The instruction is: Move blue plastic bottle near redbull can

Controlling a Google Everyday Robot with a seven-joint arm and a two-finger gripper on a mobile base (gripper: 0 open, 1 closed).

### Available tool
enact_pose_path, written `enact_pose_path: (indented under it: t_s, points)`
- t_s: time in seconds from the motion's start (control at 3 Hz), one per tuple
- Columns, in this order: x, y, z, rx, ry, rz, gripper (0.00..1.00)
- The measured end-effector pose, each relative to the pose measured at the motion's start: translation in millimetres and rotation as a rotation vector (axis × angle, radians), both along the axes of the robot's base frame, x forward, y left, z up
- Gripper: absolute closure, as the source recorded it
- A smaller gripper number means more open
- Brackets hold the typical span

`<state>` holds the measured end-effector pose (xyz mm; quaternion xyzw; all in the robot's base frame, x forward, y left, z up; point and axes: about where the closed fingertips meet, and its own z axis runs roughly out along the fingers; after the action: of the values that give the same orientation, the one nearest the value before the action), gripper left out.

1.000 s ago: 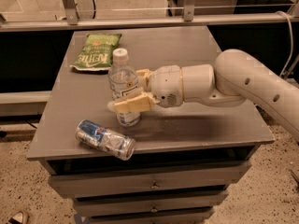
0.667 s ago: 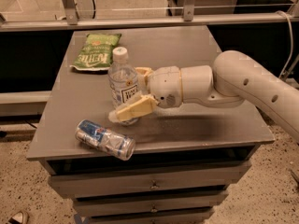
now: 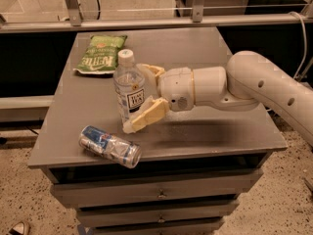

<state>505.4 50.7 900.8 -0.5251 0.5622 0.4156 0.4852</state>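
Note:
The plastic bottle (image 3: 129, 88), clear with a white cap and a white label, stands upright on the grey table (image 3: 230, 131), left of centre. My gripper (image 3: 137, 97) reaches in from the right and is open around the bottle. One finger (image 3: 146, 114) lies in front of the bottle's base, the other (image 3: 152, 70) behind it. The near finger stands slightly off the bottle. The redbull can (image 3: 110, 146), dented, blue and silver, lies on its side near the front left edge, a short way in front of the bottle.
A green snack bag (image 3: 100, 53) lies at the back left of the table. My white arm (image 3: 254, 82) spans the right half of the tabletop. Drawers sit below the front edge. A metal rail runs behind the table.
The near finger has swung down and away from the bottle's side, widening the grip. The bottle stands in the same place. The can and the bag have not moved.

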Motion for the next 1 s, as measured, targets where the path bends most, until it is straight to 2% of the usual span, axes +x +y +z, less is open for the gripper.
enact_pose_path:
  t_s: [0.33,0.67,1.0]
  points:
    - [23,-34,13,-0.026,-0.053,-0.048,0.00]
    - [67,-99,36,-0.062,-0.124,-0.132,0.00]
    - [109,-163,75,-0.046,-0.206,-0.255,0.00]
